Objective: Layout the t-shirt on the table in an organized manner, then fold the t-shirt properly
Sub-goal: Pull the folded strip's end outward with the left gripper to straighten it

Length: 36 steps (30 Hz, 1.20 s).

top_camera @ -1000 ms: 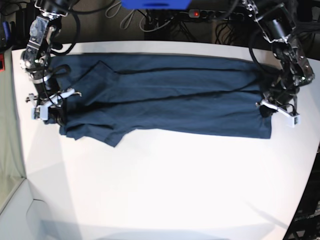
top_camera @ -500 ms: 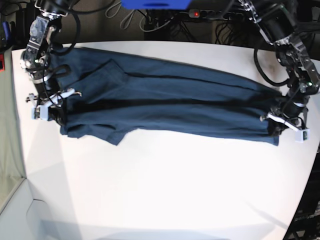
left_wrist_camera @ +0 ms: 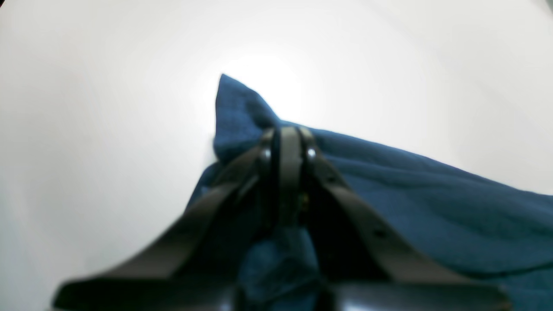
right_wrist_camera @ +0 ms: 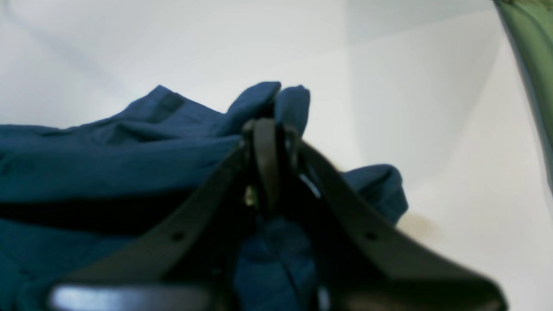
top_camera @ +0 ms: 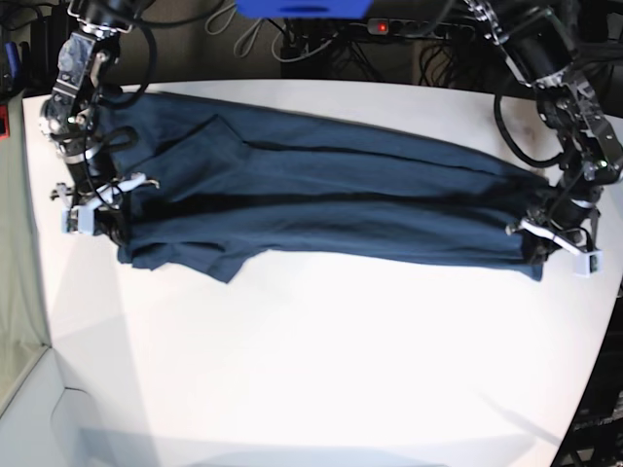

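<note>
Shirt [top_camera: 321, 190] stretched long across far half of table [top_camera: 321, 370], slanting from far corner on base view's left down to about mid-depth on its right. Doubled lengthwise, dark crease running along middle, sleeve flap poking out below at left end.

Left gripper [left_wrist_camera: 287, 134] clenched on shirt's right-end corner as seen in base view, cloth tip sticking up past closed jaws. Right gripper [right_wrist_camera: 270, 125] clamped on bunched cloth at opposite end, two folds poking out above jaws, more cloth slumped beside. Green panel [right_wrist_camera: 529, 56] at edge of right wrist view.

Judged step: tensioning and laying out before a fold, roughly mid-task.

To do well: keep both grips tight, pull ends apart evenly, just enough to flatten ripples, not drag. Level slant so long edges run parallel to table edge. Lower both ends together, flat down. Sleeve flap likely needing tucking. Risk: left end near table's curved edge, could slide off; bunched right-grip end could set down wrinkled.
</note>
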Tool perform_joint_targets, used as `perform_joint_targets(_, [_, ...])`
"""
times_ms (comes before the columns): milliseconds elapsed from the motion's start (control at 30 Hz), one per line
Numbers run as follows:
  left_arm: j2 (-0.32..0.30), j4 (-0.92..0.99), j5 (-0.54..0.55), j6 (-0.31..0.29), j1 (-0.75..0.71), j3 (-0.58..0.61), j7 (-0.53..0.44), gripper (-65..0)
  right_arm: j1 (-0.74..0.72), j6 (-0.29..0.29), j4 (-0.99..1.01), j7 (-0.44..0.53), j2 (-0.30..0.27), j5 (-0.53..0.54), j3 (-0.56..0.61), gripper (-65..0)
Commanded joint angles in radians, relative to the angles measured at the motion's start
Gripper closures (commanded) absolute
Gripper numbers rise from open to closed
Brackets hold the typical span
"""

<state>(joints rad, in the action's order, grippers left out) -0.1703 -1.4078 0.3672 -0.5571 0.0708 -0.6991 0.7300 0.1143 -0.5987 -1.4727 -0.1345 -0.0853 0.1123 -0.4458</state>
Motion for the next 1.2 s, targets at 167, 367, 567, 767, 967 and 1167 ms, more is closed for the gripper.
perform_joint_targets(167, [-0.021,0.114,0.013,0.004,0.042,-0.008,-0.022,-13.3,-0.014,-0.008,-0.015,0.029,-0.009,0.016,-0.002,0.0])
perform_joint_targets(367, [-0.030,0.149,0.014,0.004,0.044,-0.003,-0.023,-20.8,-0.011,-0.008,-0.015,0.029,-0.012,0.016,-0.002,0.0])
perform_joint_targets(567, [-0.033,0.152,0.014,0.006,0.044,-0.003,-0.023,-20.8,-0.011,-0.008,-0.015,0.029,-0.012,0.016,-0.002,0.0])
perform_joint_targets(767, [-0.033,0.153,0.014,0.002,0.044,-0.001,-0.023,-11.1,-0.009,-0.008,-0.015,0.029,-0.011,0.016,-0.002,0.0])
perform_joint_targets(967, [-0.033,0.153,0.013,-0.001,0.044,-0.001,-0.023,-0.7,-0.009,-0.008,-0.015,0.029,-0.012,0.016,-0.002,0.0])
perform_joint_targets(1167, [-0.033,0.130,0.025,-0.002,0.042,-0.008,-0.022,-0.4,-0.009,-0.008,-0.015,0.029,-0.012,0.016,-0.002,0.0])
